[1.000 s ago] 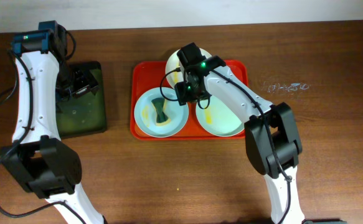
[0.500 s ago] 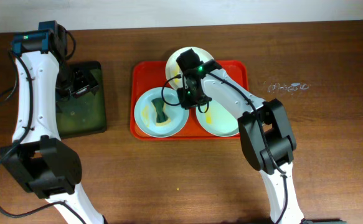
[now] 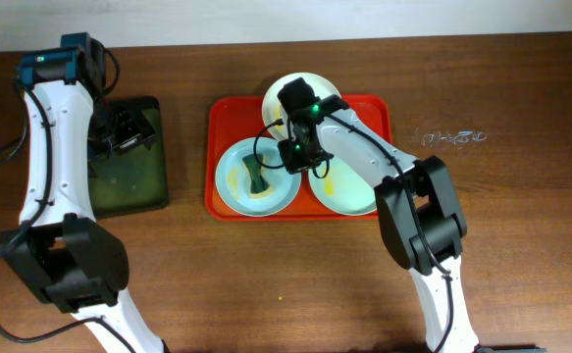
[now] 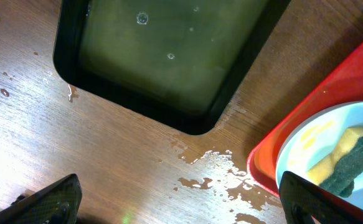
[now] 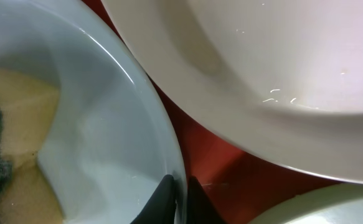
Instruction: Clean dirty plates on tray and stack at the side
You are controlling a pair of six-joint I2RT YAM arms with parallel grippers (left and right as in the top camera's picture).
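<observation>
On the red tray (image 3: pixel 210 147) lie three plates. The left one, a pale blue-green plate (image 3: pixel 234 181), holds a yellow-and-green sponge (image 3: pixel 255 175) and yellowish smears. My right gripper (image 3: pixel 295 160) is shut on this plate's right rim; in the right wrist view the black fingers (image 5: pixel 181 190) pinch the thin edge of the plate (image 5: pixel 106 124). A white plate (image 5: pixel 281 62) lies behind it and a second pale plate (image 3: pixel 349 191) to the right. My left gripper (image 4: pixel 178 199) hangs open over the dark green-black tray, holding nothing.
A dark green-black tray (image 3: pixel 129 162) with water in it sits left of the red tray, under my left arm. Water puddles (image 4: pixel 212 171) lie on the wood between the two trays. Small clear drops or marks (image 3: pixel 450 137) show at the right.
My right gripper has come down to the sponge plate's rim and closed its jaws on it. The left arm has stayed put.
</observation>
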